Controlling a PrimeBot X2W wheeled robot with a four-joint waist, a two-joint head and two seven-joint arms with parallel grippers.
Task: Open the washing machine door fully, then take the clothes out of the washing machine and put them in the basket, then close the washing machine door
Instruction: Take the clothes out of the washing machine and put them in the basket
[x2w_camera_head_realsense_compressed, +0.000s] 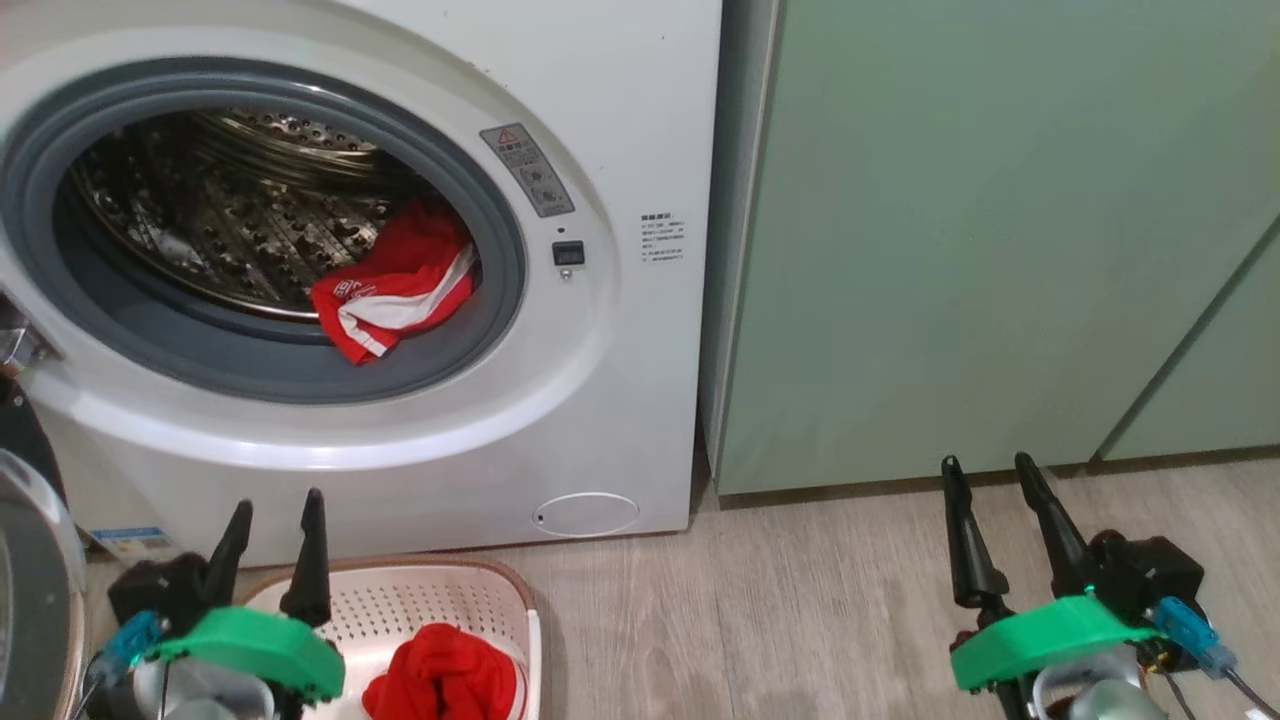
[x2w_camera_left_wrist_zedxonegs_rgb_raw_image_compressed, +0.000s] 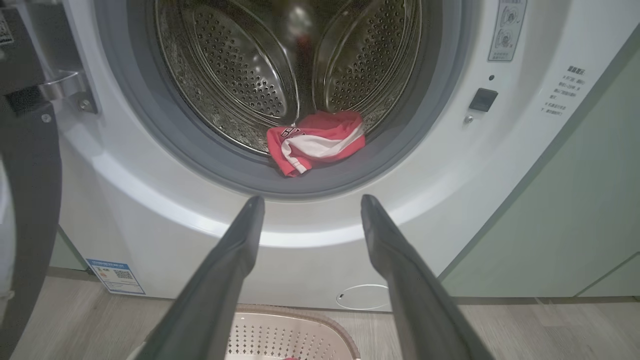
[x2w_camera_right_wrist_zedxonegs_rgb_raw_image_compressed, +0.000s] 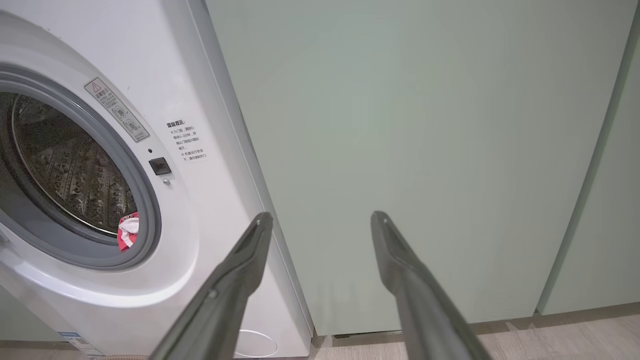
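The left gripper (x2w_camera_head_realsense_compressed: 279, 500) hangs splayed and empty above the basket (x2w_camera_head_realsense_compressed: 470, 600), where 1 red garment (x2w_camera_head_realsense_compressed: 445, 685) lies. The right gripper (x2w_camera_head_realsense_compressed: 988, 460), equally splayed, grasps nothing before the green cabinet (x2w_camera_head_realsense_compressed: 1000, 250). 1 striped garment (x2w_camera_head_realsense_compressed: 395, 285) rests at the drum's front lip inside the washing machine (x2w_camera_head_realsense_compressed: 620, 380); the washing machine door (x2w_camera_left_wrist_zedxonegs_rgb_raw_image_compressed: 30, 200) stands open.

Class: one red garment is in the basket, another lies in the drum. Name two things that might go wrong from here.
The garment in the drum drapes onto the grey gasket; a shallow pinch may catch one fold and drop it short of the basket.
The open door stands close beside the left gripper; reaching in might knock it.
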